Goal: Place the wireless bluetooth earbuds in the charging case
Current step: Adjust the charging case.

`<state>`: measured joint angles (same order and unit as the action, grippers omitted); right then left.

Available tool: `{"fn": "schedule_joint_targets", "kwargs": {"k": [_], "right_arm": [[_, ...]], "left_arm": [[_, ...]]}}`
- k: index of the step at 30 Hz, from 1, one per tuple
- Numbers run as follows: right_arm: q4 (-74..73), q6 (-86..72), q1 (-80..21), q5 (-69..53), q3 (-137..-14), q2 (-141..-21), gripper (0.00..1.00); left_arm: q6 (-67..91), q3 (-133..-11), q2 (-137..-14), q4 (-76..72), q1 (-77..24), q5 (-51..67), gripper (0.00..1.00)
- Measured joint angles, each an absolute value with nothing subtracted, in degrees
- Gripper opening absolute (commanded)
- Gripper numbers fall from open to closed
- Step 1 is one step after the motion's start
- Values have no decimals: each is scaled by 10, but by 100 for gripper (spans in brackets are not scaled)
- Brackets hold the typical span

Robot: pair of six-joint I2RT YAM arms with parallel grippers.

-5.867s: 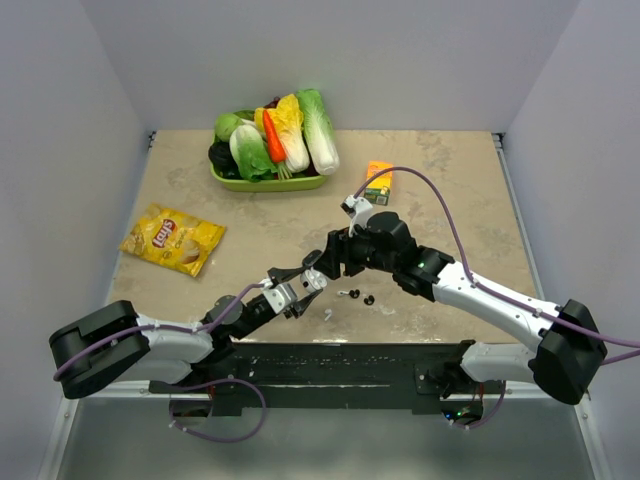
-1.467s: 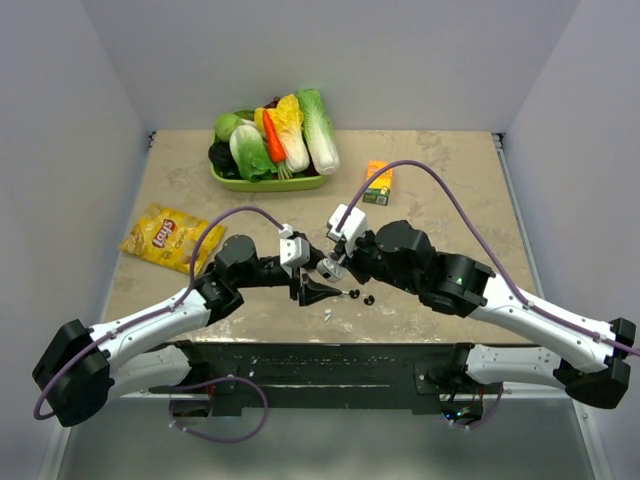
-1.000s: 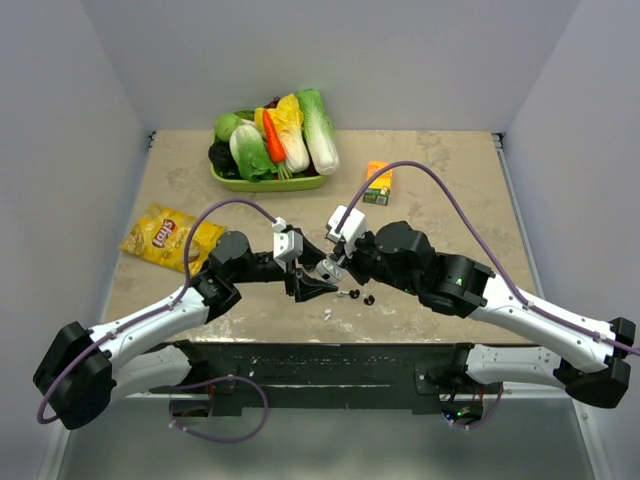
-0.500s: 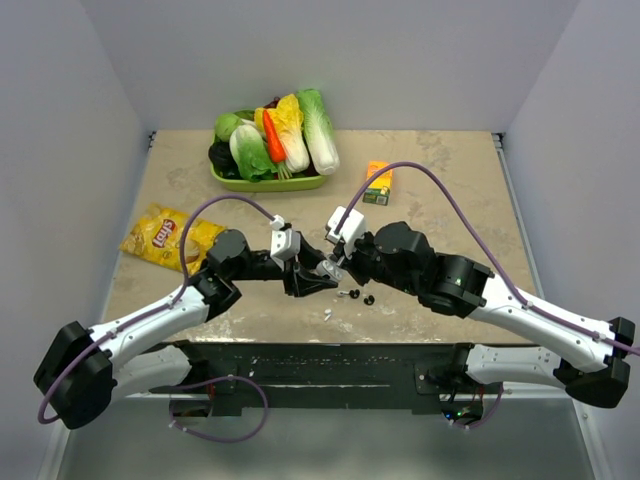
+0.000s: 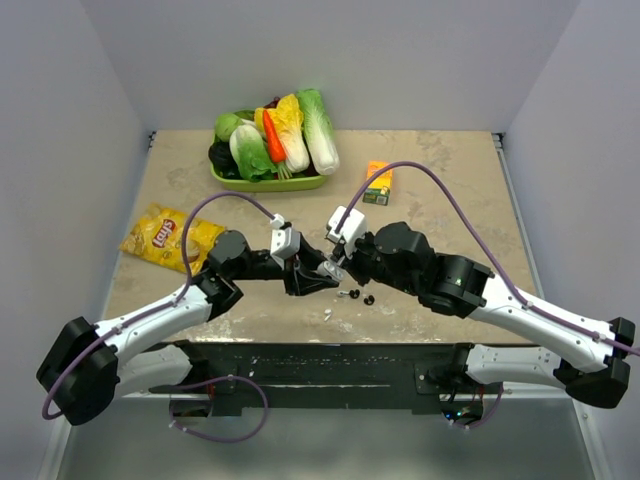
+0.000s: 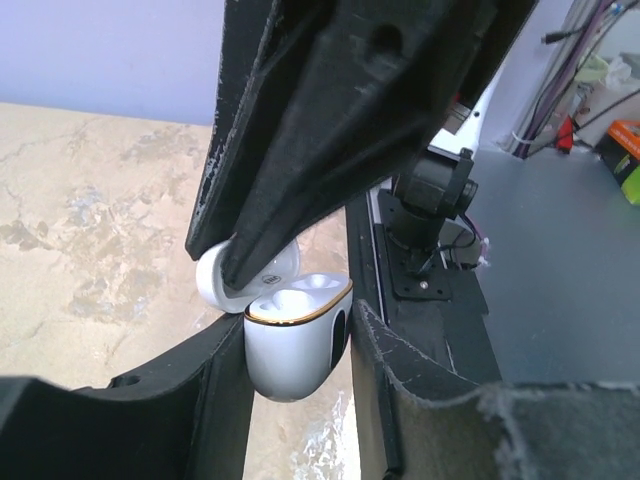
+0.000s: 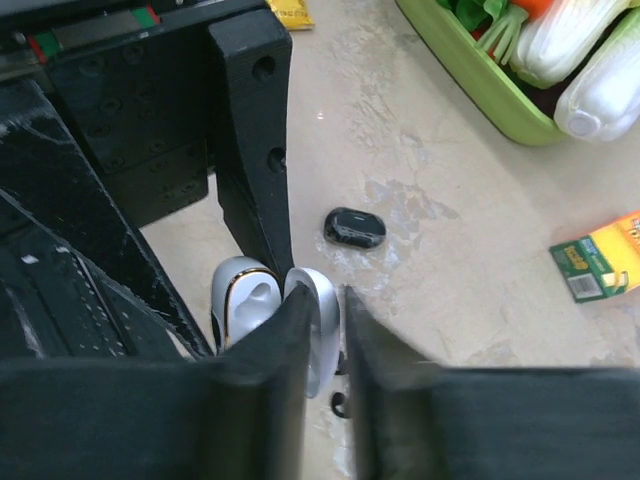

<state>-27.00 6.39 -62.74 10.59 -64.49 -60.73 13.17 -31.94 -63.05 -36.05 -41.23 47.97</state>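
Observation:
A white charging case point(image 6: 295, 340) with a gold rim hangs above the table with its lid point(image 6: 212, 283) swung open. My left gripper point(image 6: 298, 332) is shut on the case body, one finger on each side. My right gripper point(image 7: 330, 296) reaches in from the other side and is shut on the lid point(image 7: 326, 312), next to the case body point(image 7: 243, 300). In the top view both grippers meet at the case point(image 5: 323, 275). Two black earbuds point(image 5: 353, 294) point(image 5: 369, 299) lie on the table just right of it. One earbud point(image 7: 354, 227) shows beyond my right fingers. A tiny white piece point(image 5: 327, 314) lies nearer the front edge.
A green tray point(image 5: 268, 184) of vegetables stands at the back. An orange carton point(image 5: 378, 182) is right of it, and a yellow chips bag point(image 5: 170, 238) lies at the left. The black mounting rail point(image 5: 330, 365) runs along the near edge.
My left gripper has narrowed around the case body over the last second. Both arms rose and turned before that.

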Motion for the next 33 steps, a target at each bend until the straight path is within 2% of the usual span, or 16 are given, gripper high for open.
{"fn": "schedule_joint_targets", "kwargs": {"k": [2,9,10,12,16,21,26,29,33], "right_arm": [[-265,51,-627,110,-644,-607,50],[-244,-7,-622,131,-642,-591,63],[-241,-16,-621,139,-641,-585,69],[-220,-40,-615,161,-630,-568,66],[-179,-114,-555,201,-571,-518,54],[-127,-209,-412,164,-448,-527,51],[-101,-243,-418,58,-365,-623,57],[-94,-249,-441,33,-343,-640,59],[-67,-245,-462,23,-352,-672,51]], "left_arm": [[141,-310,-631,-382,-413,472,0],[179,-254,-630,-481,-413,441,0],[185,-246,-630,-495,-413,434,0],[191,-229,-630,-525,-413,419,0],[206,-187,-628,-595,-413,383,0],[201,-123,-610,-657,-437,291,0],[160,-96,-564,-650,-492,199,0],[145,-83,-529,-650,-503,153,0],[136,-53,-488,-649,-504,106,0]]}}
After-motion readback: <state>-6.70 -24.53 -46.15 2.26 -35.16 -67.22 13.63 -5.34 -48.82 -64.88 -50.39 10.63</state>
